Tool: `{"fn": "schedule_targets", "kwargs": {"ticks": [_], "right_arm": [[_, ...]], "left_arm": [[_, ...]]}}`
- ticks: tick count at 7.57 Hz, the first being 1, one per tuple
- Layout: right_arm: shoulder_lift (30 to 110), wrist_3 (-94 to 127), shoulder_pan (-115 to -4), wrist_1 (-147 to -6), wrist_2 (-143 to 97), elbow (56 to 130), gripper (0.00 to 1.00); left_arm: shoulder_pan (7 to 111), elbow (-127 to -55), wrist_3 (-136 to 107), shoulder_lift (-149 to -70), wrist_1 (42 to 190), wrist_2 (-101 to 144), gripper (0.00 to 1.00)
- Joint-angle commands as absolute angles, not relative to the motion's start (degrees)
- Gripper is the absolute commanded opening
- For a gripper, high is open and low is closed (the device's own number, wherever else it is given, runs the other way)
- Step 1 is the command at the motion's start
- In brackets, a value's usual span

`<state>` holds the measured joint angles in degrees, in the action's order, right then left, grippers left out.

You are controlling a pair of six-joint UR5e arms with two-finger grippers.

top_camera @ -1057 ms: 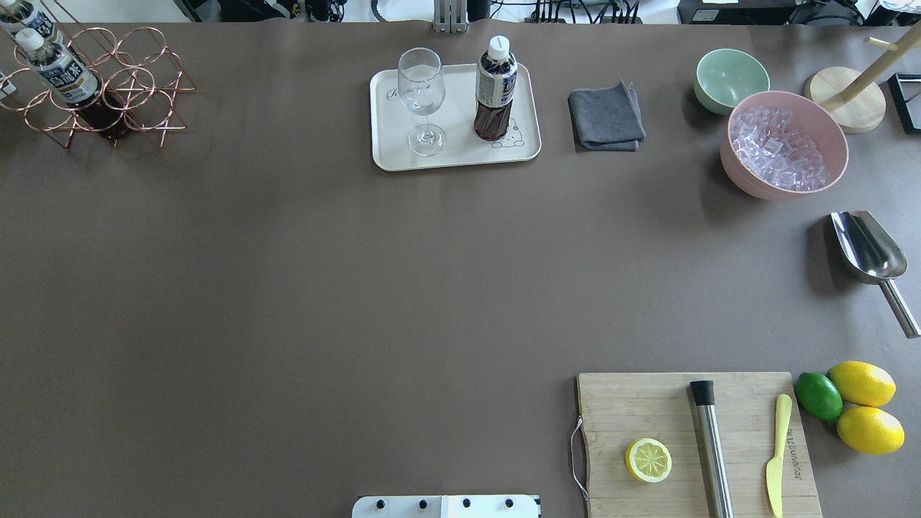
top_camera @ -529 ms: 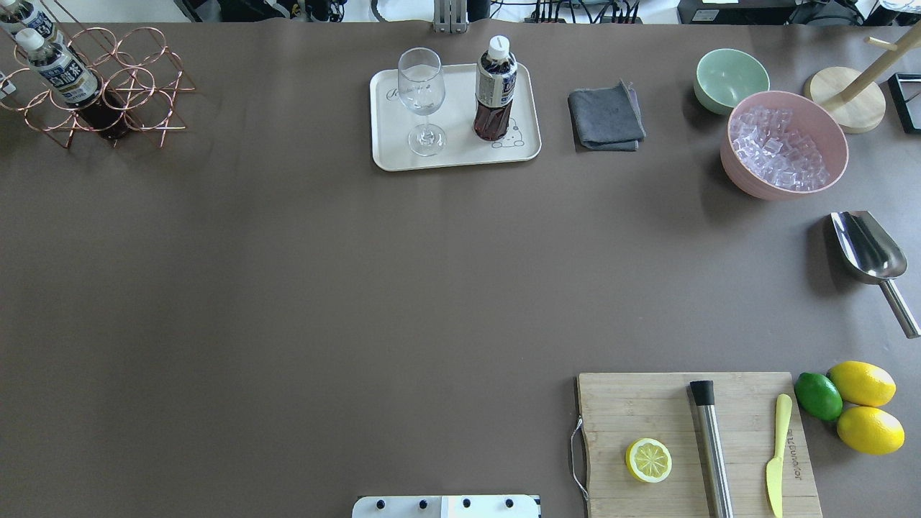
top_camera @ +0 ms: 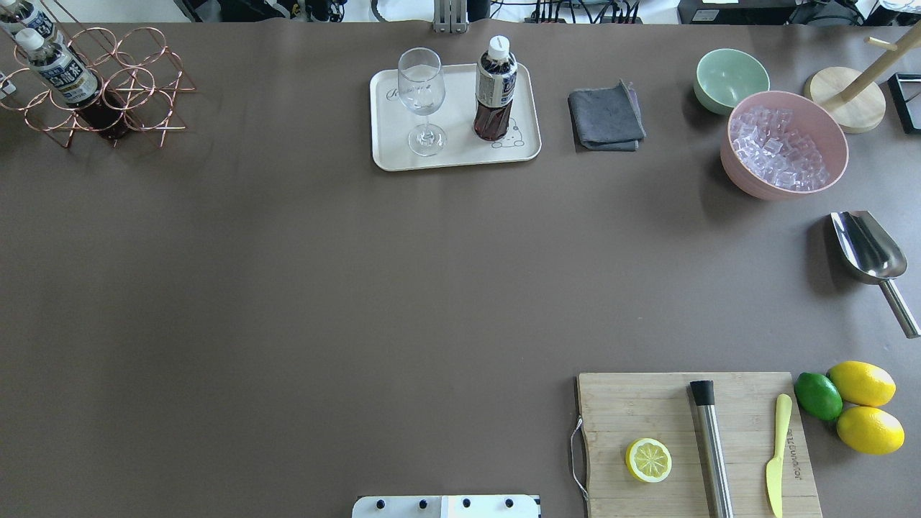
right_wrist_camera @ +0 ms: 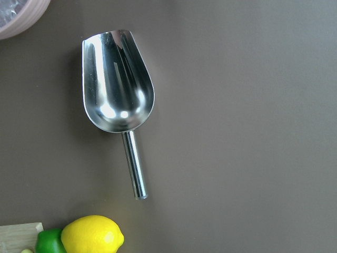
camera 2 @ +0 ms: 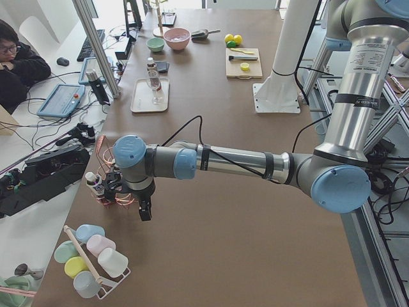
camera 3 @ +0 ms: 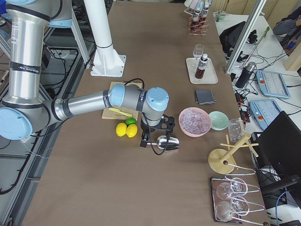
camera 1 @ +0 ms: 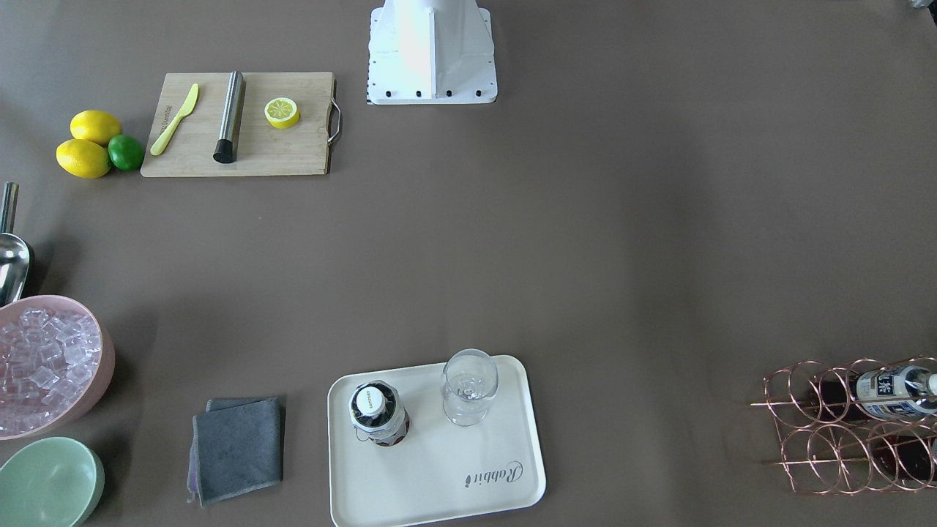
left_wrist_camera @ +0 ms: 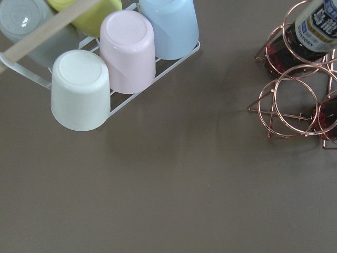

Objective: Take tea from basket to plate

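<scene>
tea [top_camera: 495, 90] is standing upright on the plate [top_camera: 460, 157], just right of a glass [top_camera: 422, 90], at the far middle of the bench [top_camera: 288, 288]. another bottle [top_camera: 63, 74] is sitting in the basket [top_camera: 140, 108] at the far left corner. left hand [camera 2: 142, 210] is hanging just beside the basket. right hand [camera 3: 144, 140] is hanging by the scoop [camera 3: 168, 142], near the lemons [camera 3: 126, 130]. both hands are spread.
</scene>
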<state>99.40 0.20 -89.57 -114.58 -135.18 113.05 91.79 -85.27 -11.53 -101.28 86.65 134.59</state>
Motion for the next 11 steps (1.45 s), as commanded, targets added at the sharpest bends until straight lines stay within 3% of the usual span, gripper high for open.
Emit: {"fn": "schedule_targets", "kwargs": {"ticks": [1,5,8,11], "right_arm": [[99.5,0.3,-89.6,-113.9,-135.4,112.6,1.00],[99.6,0.4,-89.6,-113.8,-135.4,112.2,1.00],[99.1,0.4,-88.9,-104.3,-135.3,106.6,1.00],[98.9,0.4,-88.9,-105.6,-136.2,105.9,1.00]], "left_arm": [[91.0,-86.4,-11.4,-101.2,82.9,136.1,0.98],[89.9,-86.9,-11.3,-98.4,83.1,135.8,0.98],[89.9,-86.5,-11.4,-98.3,82.4,135.8,0.98],[90.0,-87.6,-11.4,-98.5,79.6,136.1,0.98]]}}
